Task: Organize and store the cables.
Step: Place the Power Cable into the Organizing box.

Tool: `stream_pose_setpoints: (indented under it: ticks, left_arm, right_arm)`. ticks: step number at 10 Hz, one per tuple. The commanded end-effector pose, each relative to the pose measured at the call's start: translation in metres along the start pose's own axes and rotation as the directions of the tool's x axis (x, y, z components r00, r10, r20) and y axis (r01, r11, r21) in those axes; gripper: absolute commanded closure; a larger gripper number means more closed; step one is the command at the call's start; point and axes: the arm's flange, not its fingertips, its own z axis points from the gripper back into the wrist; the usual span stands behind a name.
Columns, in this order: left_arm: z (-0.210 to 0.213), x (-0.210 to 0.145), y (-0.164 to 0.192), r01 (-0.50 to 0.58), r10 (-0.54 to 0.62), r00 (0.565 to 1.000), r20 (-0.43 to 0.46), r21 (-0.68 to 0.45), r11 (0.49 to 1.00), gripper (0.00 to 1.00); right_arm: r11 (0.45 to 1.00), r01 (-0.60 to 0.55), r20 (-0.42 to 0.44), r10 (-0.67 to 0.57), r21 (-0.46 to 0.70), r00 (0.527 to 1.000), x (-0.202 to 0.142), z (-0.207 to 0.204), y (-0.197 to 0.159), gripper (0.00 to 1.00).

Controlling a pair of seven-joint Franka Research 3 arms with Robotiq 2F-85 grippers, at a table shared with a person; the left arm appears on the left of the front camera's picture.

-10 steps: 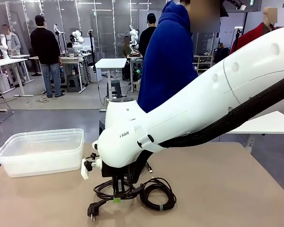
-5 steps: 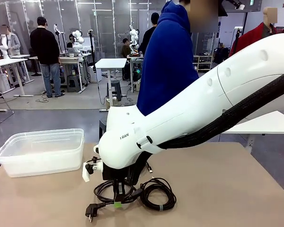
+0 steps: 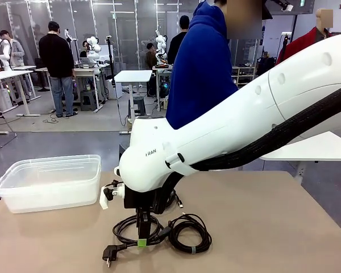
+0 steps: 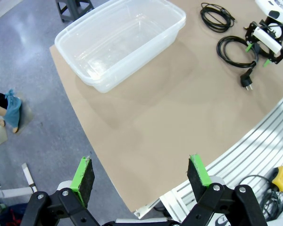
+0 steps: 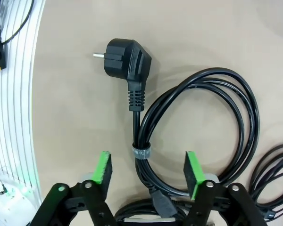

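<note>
Three black cables lie coiled on the tan table. The cable with a plug [image 5: 125, 59] is a coil [image 5: 205, 132] tied with a small band [image 5: 141, 152]. It lies under my right gripper [image 5: 147, 173], which is open, its green pads on either side of the banded strands and holding nothing. From the front, the right gripper [image 3: 141, 238] points down onto this coil [image 3: 128, 227], and another coil [image 3: 188, 232] lies just to its right. My left gripper [image 4: 141, 174] hangs open and empty high over the table's edge, far from all three coils [image 4: 236, 49].
A clear plastic bin [image 3: 51, 196] stands empty at the table's left, also seen from the left wrist [image 4: 141, 55]. A person in a blue hoodie [image 3: 202, 62] stands at the far side. The right arm's white link [image 3: 244, 125] spans the table's middle.
My right gripper has opened from shut, letting go of the plugged cable, and has risen slightly. The coil stays on the table. The left gripper has not changed.
</note>
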Motion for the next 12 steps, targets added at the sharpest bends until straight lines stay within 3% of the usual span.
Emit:
stream_pose_setpoints:
  ticks: [1,2,6,9,12]
  left_arm:
    - [0.000,0.001,-0.001,0.002,-0.002,1.000,-0.011,0.008,1.000,0.00]
    - [0.000,0.001,-0.001,0.002,-0.002,1.000,-0.011,0.008,1.000,0.00]
    - [0.000,0.001,-0.001,0.002,-0.002,1.000,-0.011,0.008,1.000,0.00]
    - [0.000,0.001,-0.001,0.002,-0.002,1.000,-0.011,0.008,1.000,0.00]
    - [0.000,0.001,-0.001,0.002,-0.002,1.000,-0.011,0.008,1.000,0.00]
  right_arm:
    - [1.000,0.015,0.026,-0.015,-0.005,1.000,-0.013,0.011,0.013,0.04]
    - [1.000,0.022,0.043,-0.021,-0.016,0.999,-0.020,0.020,0.018,0.00]
    - [0.992,0.094,0.155,-0.079,-0.089,0.985,-0.067,0.074,0.030,0.00]
    - [0.966,0.218,0.256,-0.178,-0.137,0.950,-0.135,0.111,0.034,0.00]
    - [0.896,0.398,0.346,-0.317,-0.195,0.883,-0.210,0.143,0.047,0.00]
